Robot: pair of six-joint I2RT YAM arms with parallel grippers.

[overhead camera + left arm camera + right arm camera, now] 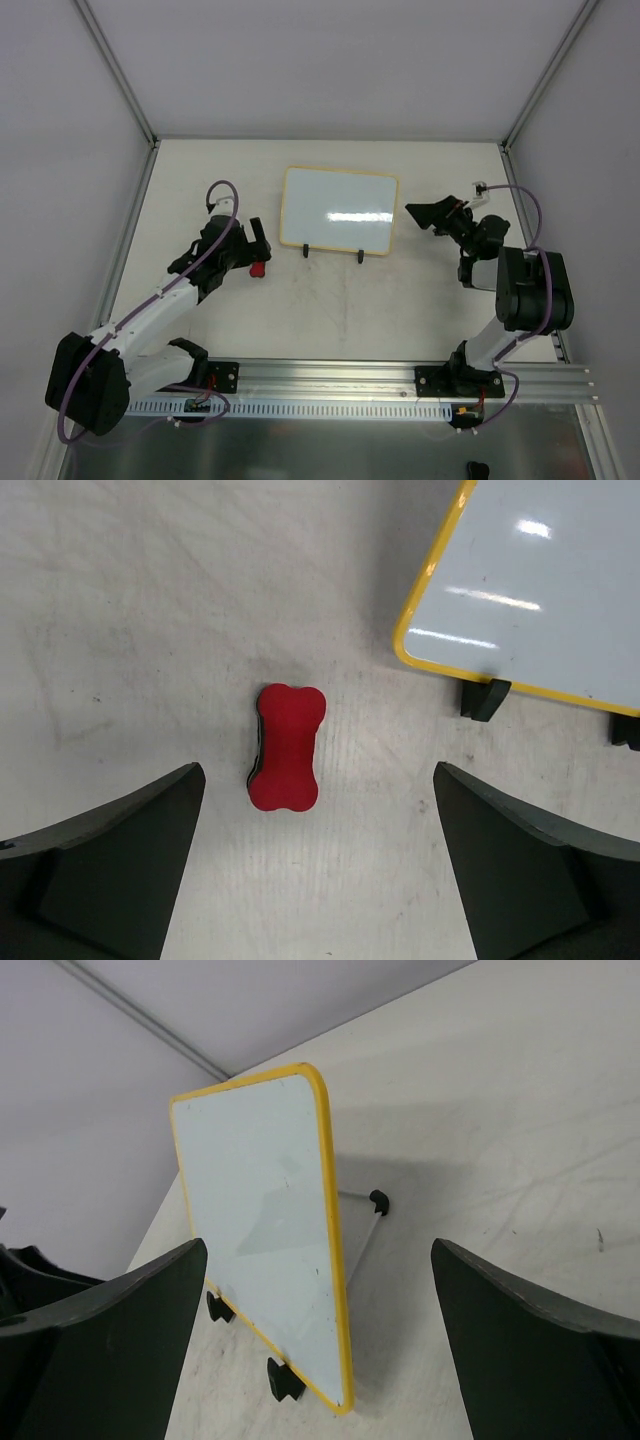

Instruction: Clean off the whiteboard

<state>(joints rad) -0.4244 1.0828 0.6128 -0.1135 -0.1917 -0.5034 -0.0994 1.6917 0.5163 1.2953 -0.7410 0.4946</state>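
The whiteboard (338, 212) stands tilted on two black feet in the middle of the table, its face white with a pale yellow frame. It also shows in the left wrist view (540, 590) and in the right wrist view (265, 1230). No scribbles show on it. A small red bone-shaped eraser (257, 268) lies on the table left of the board, also in the left wrist view (288, 747). My left gripper (318, 865) is open above the table, just short of the eraser. My right gripper (318, 1345) is open and empty, facing the board's right edge.
The table (330, 310) is a pale scuffed surface with grey walls on three sides. An aluminium rail (340, 385) runs along the near edge, holding both arm bases. A thin wire prop with a black tip (377, 1202) stands behind the board.
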